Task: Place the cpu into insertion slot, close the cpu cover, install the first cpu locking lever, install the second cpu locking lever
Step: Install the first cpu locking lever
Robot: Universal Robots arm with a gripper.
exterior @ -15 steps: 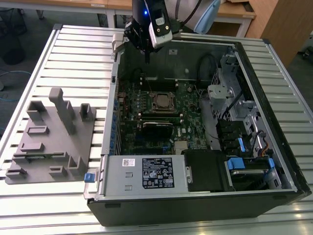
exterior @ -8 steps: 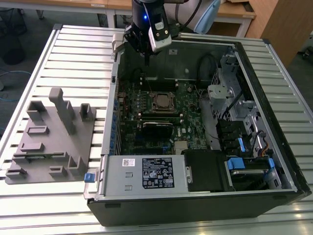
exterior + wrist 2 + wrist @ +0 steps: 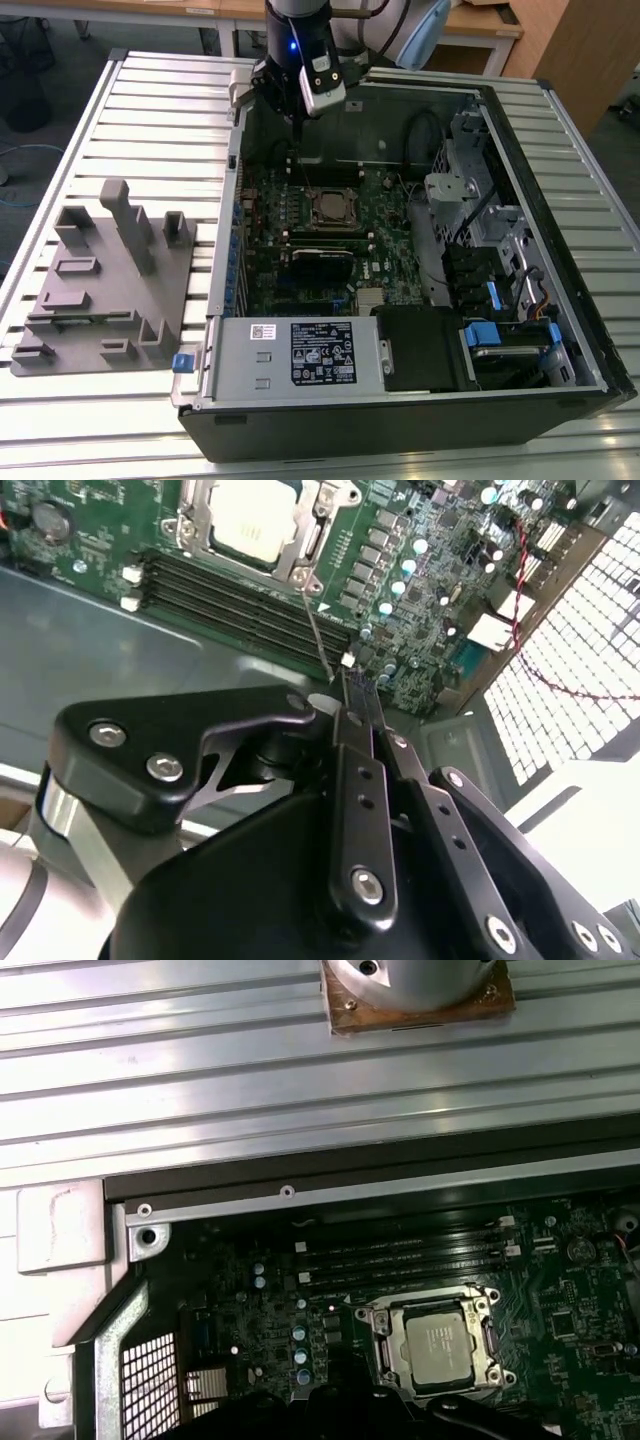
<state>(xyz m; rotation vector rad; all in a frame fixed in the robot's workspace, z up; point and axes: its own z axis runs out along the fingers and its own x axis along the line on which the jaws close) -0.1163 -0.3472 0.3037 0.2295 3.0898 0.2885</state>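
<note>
The cpu (image 3: 336,208) (image 3: 444,1346) lies flat in its socket on the green motherboard, its silver-grey top facing up. The cpu cover (image 3: 441,1306) (image 3: 196,522), a silvery frame, lies down around it. A thin wire locking lever (image 3: 318,625) (image 3: 301,160) rises from the socket's corner up to my gripper (image 3: 352,678) (image 3: 297,120). The black fingers (image 3: 346,730) stand pressed together on the lever's free end, above the far side of the open case.
The open computer case (image 3: 560,250) lies on a slatted metal table (image 3: 150,90). A silver power-supply box (image 3: 300,355) fills its near side, drive cages (image 3: 500,260) the exterior view's right. Memory slots (image 3: 400,1255) run beside the socket. A grey fixture block (image 3: 100,270) sits outside the case.
</note>
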